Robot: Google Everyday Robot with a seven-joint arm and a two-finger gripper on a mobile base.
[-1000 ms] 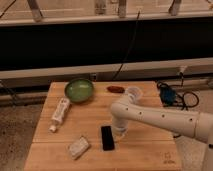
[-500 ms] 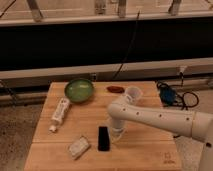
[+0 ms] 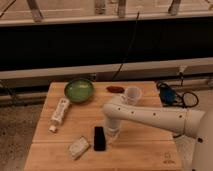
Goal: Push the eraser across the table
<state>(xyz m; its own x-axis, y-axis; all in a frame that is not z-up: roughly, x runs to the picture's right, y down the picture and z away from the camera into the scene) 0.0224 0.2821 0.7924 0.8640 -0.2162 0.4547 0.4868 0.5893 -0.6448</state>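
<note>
The eraser (image 3: 99, 138) is a small flat black block lying on the light wooden table (image 3: 145, 152), near the front middle. My gripper (image 3: 111, 133) hangs from the white arm (image 3: 150, 116) that reaches in from the right. It is low over the board, right beside the eraser's right edge and apparently touching it.
A pale wrapped block (image 3: 78, 147) lies just left of the eraser. A white tube (image 3: 59, 114) lies at the left. A green bowl (image 3: 79, 90), a reddish-brown object (image 3: 115, 89) and a clear cup (image 3: 131, 94) stand at the back. Cables and a blue object (image 3: 169, 95) are at the right edge.
The gripper has moved left, and the eraser has slid left with it, closer to the pale wrapped block.
</note>
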